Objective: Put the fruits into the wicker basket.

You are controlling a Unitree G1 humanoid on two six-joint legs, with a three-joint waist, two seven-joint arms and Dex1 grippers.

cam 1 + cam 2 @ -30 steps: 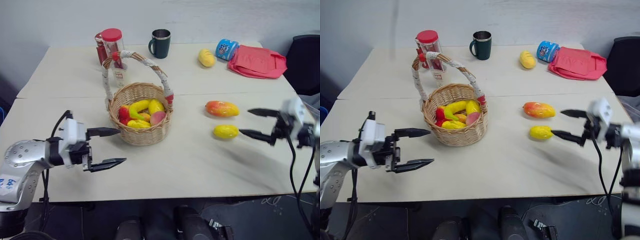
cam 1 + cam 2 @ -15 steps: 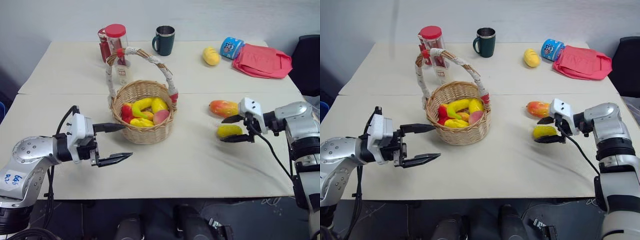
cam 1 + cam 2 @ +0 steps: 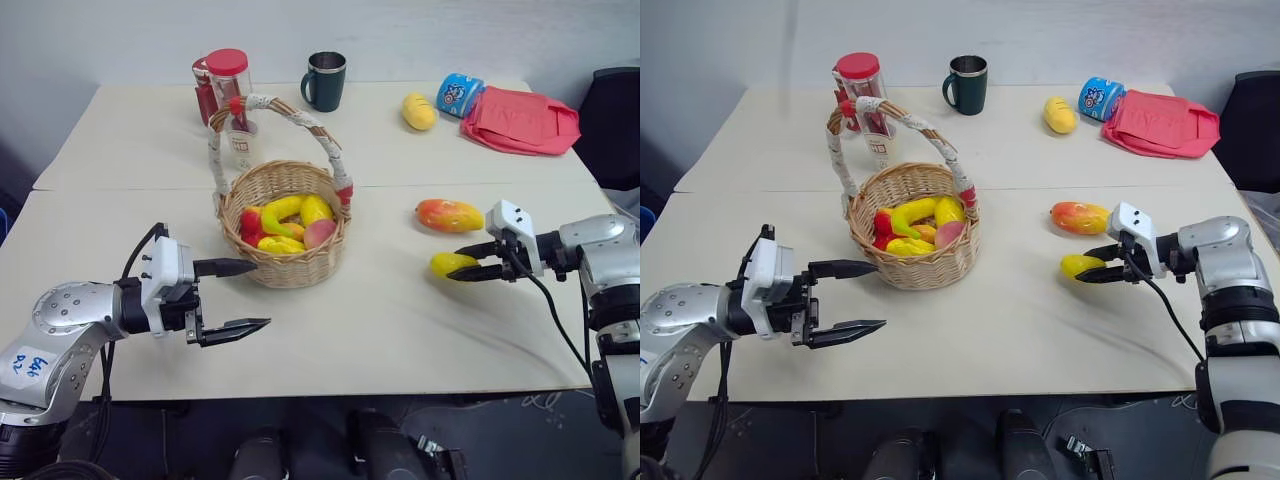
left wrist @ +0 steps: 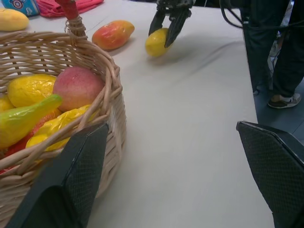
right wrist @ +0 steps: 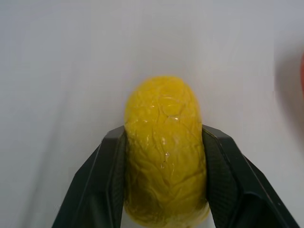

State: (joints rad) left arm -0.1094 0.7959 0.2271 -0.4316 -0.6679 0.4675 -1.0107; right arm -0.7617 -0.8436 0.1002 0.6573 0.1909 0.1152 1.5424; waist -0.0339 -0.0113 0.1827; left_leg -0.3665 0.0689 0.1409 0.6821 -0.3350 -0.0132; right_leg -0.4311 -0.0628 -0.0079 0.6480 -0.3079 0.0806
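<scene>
Yellow lemon [image 5: 165,149] clamped in right gripper [image 3: 470,265] jaws, no legible labels

**Bystanders at the far edge of the table**

A dark green mug [image 3: 322,81] stands near a red-lidded clear jar [image 3: 228,92]. At the far right, a blue can [image 3: 457,95] lies on its side, touching a red cloth [image 3: 522,120].

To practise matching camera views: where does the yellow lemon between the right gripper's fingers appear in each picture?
Left eye: lemon, right of the wicker basket.
Right eye, below the mango.
Left wrist, upper middle.
Right wrist, centre.
Shared landmark: right gripper.
</scene>
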